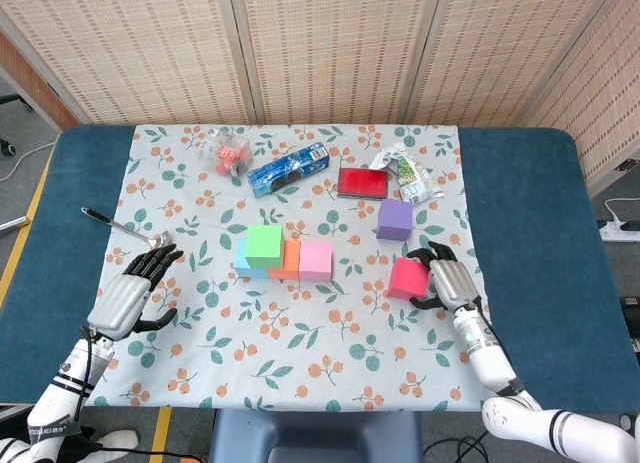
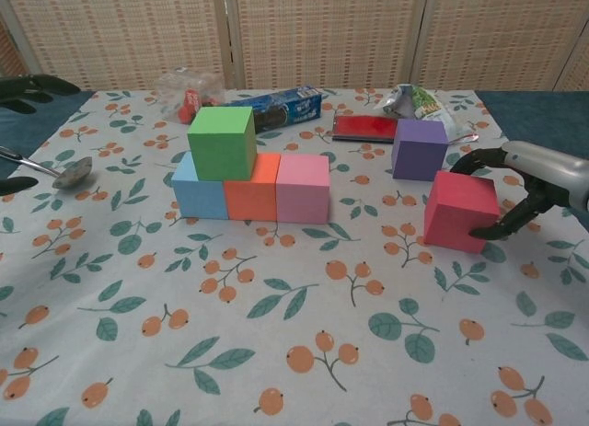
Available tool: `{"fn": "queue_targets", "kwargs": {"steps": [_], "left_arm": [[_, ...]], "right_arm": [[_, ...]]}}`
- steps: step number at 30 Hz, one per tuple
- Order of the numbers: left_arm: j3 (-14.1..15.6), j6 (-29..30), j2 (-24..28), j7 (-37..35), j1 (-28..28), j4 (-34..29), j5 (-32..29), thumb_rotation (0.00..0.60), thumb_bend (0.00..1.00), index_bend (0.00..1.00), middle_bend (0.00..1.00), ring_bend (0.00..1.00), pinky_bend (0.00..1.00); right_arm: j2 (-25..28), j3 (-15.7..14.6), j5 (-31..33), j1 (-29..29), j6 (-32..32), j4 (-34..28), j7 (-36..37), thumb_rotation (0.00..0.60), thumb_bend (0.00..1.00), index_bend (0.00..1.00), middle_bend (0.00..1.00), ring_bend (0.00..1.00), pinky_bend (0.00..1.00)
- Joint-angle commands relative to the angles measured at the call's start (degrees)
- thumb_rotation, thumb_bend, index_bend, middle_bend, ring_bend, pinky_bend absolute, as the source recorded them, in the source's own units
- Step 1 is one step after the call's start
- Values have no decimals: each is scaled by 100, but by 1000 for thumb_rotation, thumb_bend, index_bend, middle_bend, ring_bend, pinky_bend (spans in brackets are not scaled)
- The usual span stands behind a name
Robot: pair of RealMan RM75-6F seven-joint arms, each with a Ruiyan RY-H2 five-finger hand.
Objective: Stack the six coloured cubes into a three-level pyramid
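A blue cube (image 2: pixel 196 194), an orange cube (image 2: pixel 253 191) and a pink cube (image 2: pixel 303 189) stand in a row on the flowered cloth. A green cube (image 2: pixel 222 143) sits on top, over the blue and orange ones. The purple cube (image 2: pixel 419 149) stands alone to the right. Just in front of it, the red cube (image 2: pixel 457 211) rests on the cloth. My right hand (image 2: pixel 532 171) grips it from the right, fingers curled over its far top edge and thumb against its near side. My left hand (image 1: pixel 128 299) hovers open at the cloth's left edge.
A spoon (image 1: pixel 120 226) lies at the left beside my left hand. Along the back are a clear tub (image 1: pixel 225 151), a blue biscuit packet (image 1: pixel 289 170), a flat red box (image 1: pixel 362 182) and a crumpled snack bag (image 1: pixel 405 173). Blue table (image 1: pixel 525 203) flanks the cloth.
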Motion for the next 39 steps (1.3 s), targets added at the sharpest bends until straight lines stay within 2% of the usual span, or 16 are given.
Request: {"fn": "queue_targets", "kwargs": {"steps": [1, 4, 7, 13, 16, 19, 21, 29, 39], "left_arm": [[-26, 11, -12, -59, 35, 51, 46, 600, 331, 35, 0, 0, 101], [-50, 49, -50, -98, 70, 124, 117, 600, 328, 35, 1, 0, 100], [-42, 66, -83, -97, 110, 198, 184, 600, 325, 36, 3, 0, 101], [-15, 95, -4, -97, 189, 201, 304, 600, 322, 51, 14, 0, 101], [-14, 113, 8, -96, 204, 197, 328, 600, 322, 65, 22, 0, 101], [-40, 234, 9, 0, 282, 190, 346, 600, 321, 79, 33, 0, 100], [-59, 317, -11, 42, 353, 183, 309, 600, 323, 80, 36, 0, 100], [-63, 398, -31, 20, 491, 215, 339, 600, 323, 81, 40, 0, 98], [-83, 512, -47, -207, 643, 298, 431, 600, 322, 81, 40, 0, 94]], "right_arm": [[-70, 22, 43, 34, 0, 94, -32, 600, 83, 286, 238, 7, 66], [-157, 13, -52, 74, 14, 233, 0, 600, 130, 366, 282, 65, 129], [-156, -3, -192, 111, -11, 281, 94, 600, 135, 409, 298, 97, 147], [540, 94, -577, 445, -632, -317, 481, 600, 135, 411, 299, 100, 147], [649, 120, -610, 505, -710, -408, 486, 600, 135, 408, 299, 100, 147], [1019, 283, -732, 808, -1057, -720, 547, 600, 135, 402, 299, 100, 147], [1112, 563, -686, 1199, -1400, -783, 613, 600, 135, 402, 299, 101, 147], [817, 811, -260, 1961, -1909, -385, 575, 600, 135, 402, 299, 100, 147], [208, 799, 36, 2555, -2000, 302, 452, 600, 135, 402, 298, 100, 144]]}}
